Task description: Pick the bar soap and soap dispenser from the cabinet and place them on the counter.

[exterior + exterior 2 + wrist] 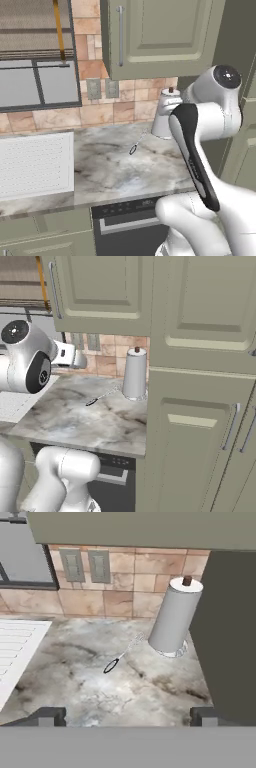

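The gripper (128,714) hangs above the counter (115,170) with its two fingertips spread wide apart and nothing between them. Below it on the stone lies a small whisk (121,657), just beside an upright paper-towel roll (174,618) against the tiled wall. The cabinet (160,35) above has its door shut, so I cannot see the soaps.

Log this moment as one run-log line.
gripper: open, empty | cabinet: door shut | counter: paper-towel roll, whisk
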